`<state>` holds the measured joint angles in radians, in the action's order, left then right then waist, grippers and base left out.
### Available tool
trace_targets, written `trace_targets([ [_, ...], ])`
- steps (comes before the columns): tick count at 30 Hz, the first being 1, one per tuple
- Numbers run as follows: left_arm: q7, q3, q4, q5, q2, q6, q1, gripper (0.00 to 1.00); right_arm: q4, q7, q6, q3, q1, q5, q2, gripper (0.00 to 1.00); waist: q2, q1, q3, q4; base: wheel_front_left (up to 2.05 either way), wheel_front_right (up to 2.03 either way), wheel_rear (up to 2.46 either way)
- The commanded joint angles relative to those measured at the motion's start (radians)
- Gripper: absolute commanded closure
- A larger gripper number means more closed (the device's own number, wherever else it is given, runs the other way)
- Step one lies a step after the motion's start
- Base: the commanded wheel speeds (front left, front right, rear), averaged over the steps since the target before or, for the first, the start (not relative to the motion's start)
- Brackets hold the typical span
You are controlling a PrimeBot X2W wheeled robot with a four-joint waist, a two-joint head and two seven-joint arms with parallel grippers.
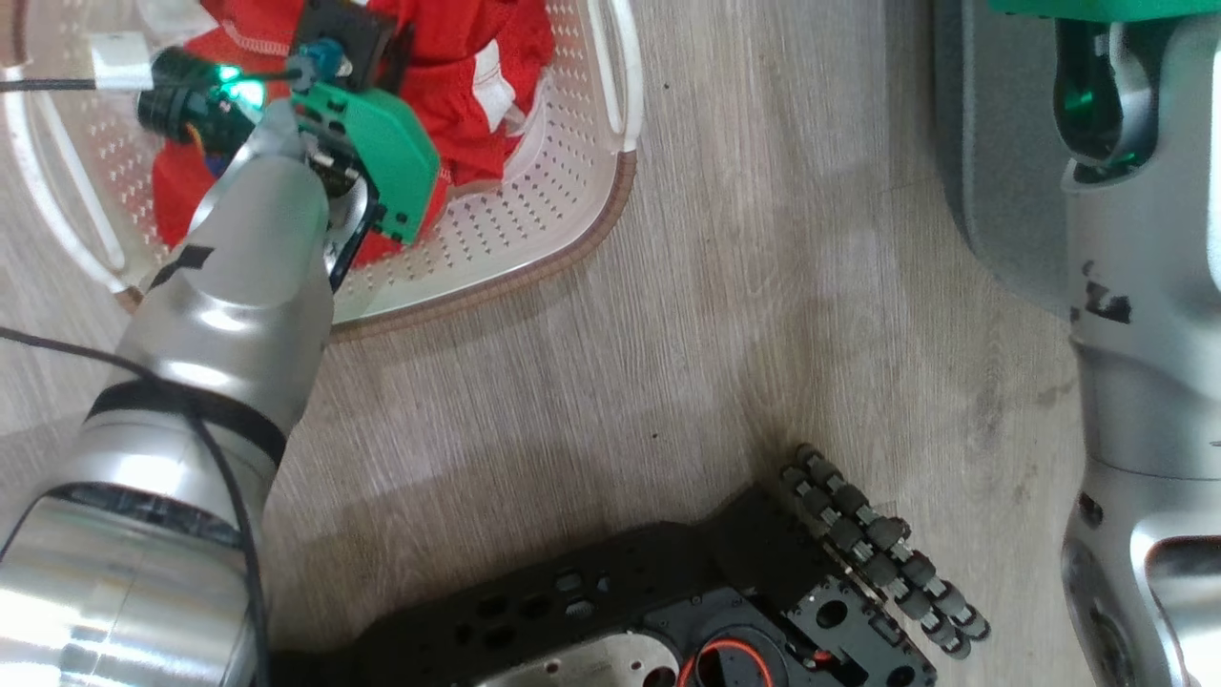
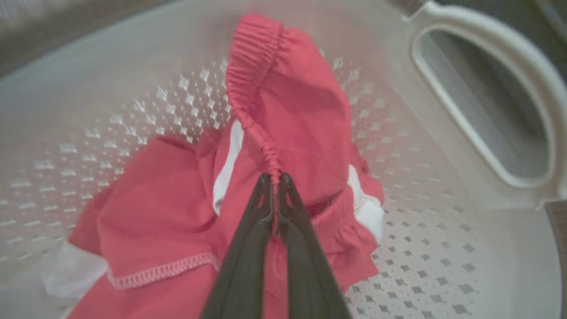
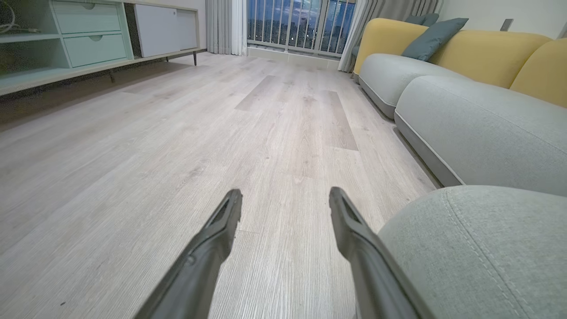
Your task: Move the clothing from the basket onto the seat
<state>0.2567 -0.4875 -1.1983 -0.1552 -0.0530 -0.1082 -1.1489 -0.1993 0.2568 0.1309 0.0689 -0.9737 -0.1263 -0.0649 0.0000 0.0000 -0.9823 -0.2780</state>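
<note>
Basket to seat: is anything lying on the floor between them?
No. In the head view, only bare wood floor lies between the basket and the seat.

Clothing (image 2: 305, 110): bright red fabric with white trim, heaped and crumpled in the basket; its gathered elastic waistband rises in a peak, pinched between the closed fingers of the left gripper (image 2: 274, 177).
Basket (image 1: 572, 258): cream-white perforated plastic, brown woven-look rim, white side handles; upright on the wood floor (image 1: 763, 334).
Seat (image 3: 487, 248): grey upholstered cushion, rounded corner, stitched seam; well apart, to the basket's right.
</note>
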Motion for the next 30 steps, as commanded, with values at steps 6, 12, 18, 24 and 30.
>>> trace_targets([
  [6, 0.005, 0.033, 0.107, -0.028, -0.041, -0.010, 0.064, 1.00, 0.009, 0.005, 0.000, 0.023, 0.003, -0.025, 0.015, 0.00, 0.0000, 0.0000, 0.065, 0.009, 0.00, 0.00, 0.00],
  [12, 0.005, 0.045, 0.206, -0.047, -0.036, -0.015, 0.146, 1.00, -0.050, 0.005, 0.000, 0.043, 0.029, 0.005, 0.015, 0.00, 0.0000, 0.0000, 0.182, 0.066, 0.00, 0.00, 0.00],
  [18, 0.005, 0.068, 0.271, -0.071, -0.026, -0.018, 0.230, 1.00, -0.114, 0.005, 0.000, 0.061, 0.062, 0.026, 0.015, 0.00, 0.0000, 0.0000, 0.304, 0.113, 0.00, 0.00, 0.00],
  [24, 0.005, 0.097, 0.344, -0.085, -0.019, -0.020, 0.313, 1.00, -0.191, 0.005, 0.000, 0.084, 0.112, 0.039, 0.015, 0.00, 0.0000, 0.0000, 0.440, 0.161, 0.00, 0.00, 0.00],
  [30, 0.005, 0.125, 0.416, -0.085, -0.013, -0.021, 0.382, 1.00, -0.257, 0.005, 0.000, 0.091, 0.178, 0.024, 0.015, 0.00, 0.0000, 0.0000, 0.570, 0.202, 0.00, 0.00, 0.00],
])
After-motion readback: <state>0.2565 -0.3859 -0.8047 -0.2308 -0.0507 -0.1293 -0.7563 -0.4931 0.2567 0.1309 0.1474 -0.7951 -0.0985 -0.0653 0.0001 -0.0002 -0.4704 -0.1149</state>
